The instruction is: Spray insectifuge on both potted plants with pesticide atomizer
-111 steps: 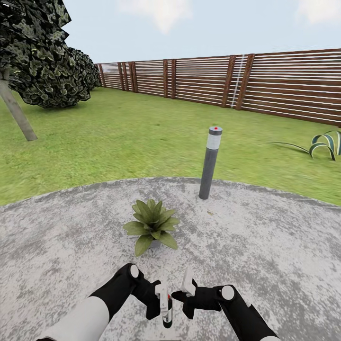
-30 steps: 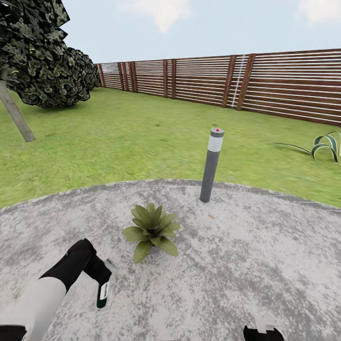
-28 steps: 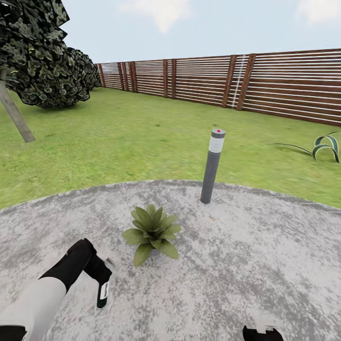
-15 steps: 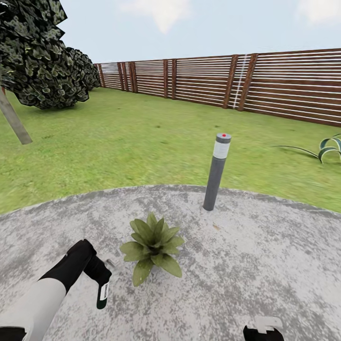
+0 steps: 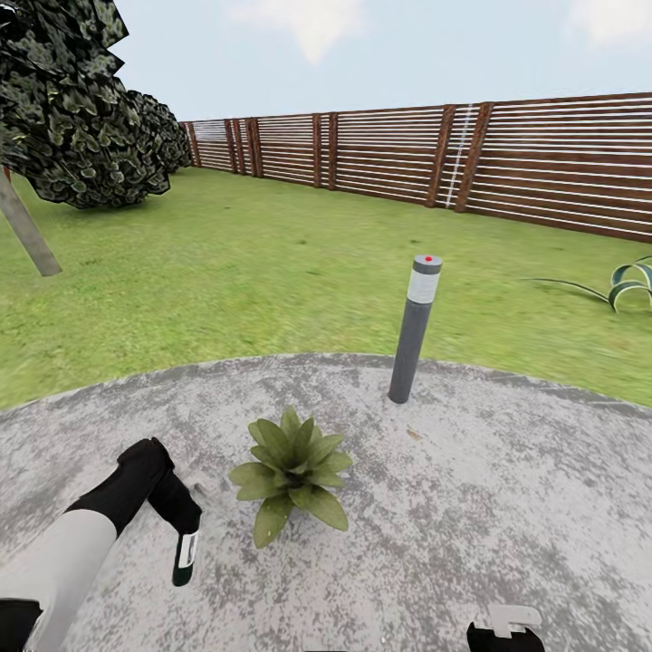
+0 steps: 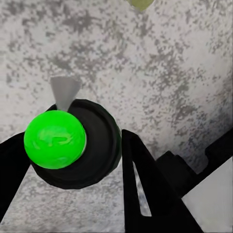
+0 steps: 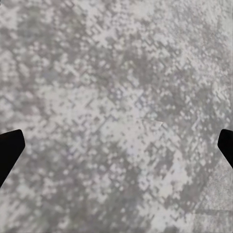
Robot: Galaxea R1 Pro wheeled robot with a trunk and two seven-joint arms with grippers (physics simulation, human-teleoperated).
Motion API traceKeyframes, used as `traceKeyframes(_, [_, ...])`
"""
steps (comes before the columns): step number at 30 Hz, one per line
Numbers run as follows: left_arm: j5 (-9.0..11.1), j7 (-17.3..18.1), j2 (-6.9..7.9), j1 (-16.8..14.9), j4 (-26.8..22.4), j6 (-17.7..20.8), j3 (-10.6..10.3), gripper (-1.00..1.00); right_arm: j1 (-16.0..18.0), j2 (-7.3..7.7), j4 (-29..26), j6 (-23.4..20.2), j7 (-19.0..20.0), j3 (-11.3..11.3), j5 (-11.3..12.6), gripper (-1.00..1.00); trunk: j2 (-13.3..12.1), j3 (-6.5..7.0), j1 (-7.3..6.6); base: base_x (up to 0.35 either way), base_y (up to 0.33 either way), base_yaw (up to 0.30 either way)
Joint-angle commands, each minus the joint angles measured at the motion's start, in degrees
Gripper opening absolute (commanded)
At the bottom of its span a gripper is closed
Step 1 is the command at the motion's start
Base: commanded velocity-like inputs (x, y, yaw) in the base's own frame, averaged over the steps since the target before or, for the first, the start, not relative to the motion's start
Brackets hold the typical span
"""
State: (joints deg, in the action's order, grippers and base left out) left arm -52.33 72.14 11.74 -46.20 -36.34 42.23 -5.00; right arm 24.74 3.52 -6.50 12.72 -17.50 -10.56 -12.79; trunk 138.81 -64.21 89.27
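Atomizer (image 5: pixel 186 554) clamped in left claw (image 5: pixel 184 530), hanging upright over paving (image 5: pixel 453 507), just beside 1 potted plant (image 5: pixel 290 471). Right claw (image 5: pixel 503 625) spread wide, holding nothing. Risk: spray striking paving instead of leaves unless nozzle turned plantward.

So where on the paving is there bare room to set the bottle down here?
The widest bare stretch of paving lies right of the potted plant, below the bollard lamp. A narrower strip runs between plant and lawn edge. It is crowded at the plant's left, where the left gripper holds the pesticide atomizer.
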Motion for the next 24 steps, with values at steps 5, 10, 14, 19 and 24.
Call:
traceKeyframes(5, [-4.82, 3.74, -0.06, 0.33, -0.14, 0.56, -0.23, -1.00, -0.04, -0.01, 0.08, 0.29, -0.08, -0.49, -0.56, 1.00, 0.02, -0.05, -0.01, 0.003, 0.000, 0.000])
traceKeyframes(10, [-5.06, 3.89, -0.46, 0.48, -0.14, 0.58, -0.26, -1.00, -0.05, -0.24, -0.33, 0.35, -0.29, -0.53, -0.42, 1.00, 0.02, -0.05, -0.01, 0.172, 0.138, 0.000])
traceKeyframes(14, [-5.07, 3.88, -0.46, 0.50, -0.14, 0.54, -0.27, -1.00, -0.04, -0.26, -0.18, 0.21, -0.34, -0.51, -0.48, 1.00, 0.02, -0.05, -0.01, 0.026, 0.024, 0.000])
traceKeyframes(19, [-5.07, 3.88, -0.48, 0.50, -0.14, 0.49, -0.15, -1.00, -0.05, -0.27, -0.18, 0.20, -0.34, -0.51, -0.48, 1.00, 0.02, -0.05, -0.01, 0.174, 0.171, -0.087])
traceKeyframes(24, [-5.07, 3.88, -0.41, 0.50, -0.14, 0.47, -0.34, -1.00, -0.05, -0.32, -0.18, 0.20, -0.35, -0.51, -0.40, 1.00, 0.02, -0.05, -0.01, 0.160, 0.210, -0.175])
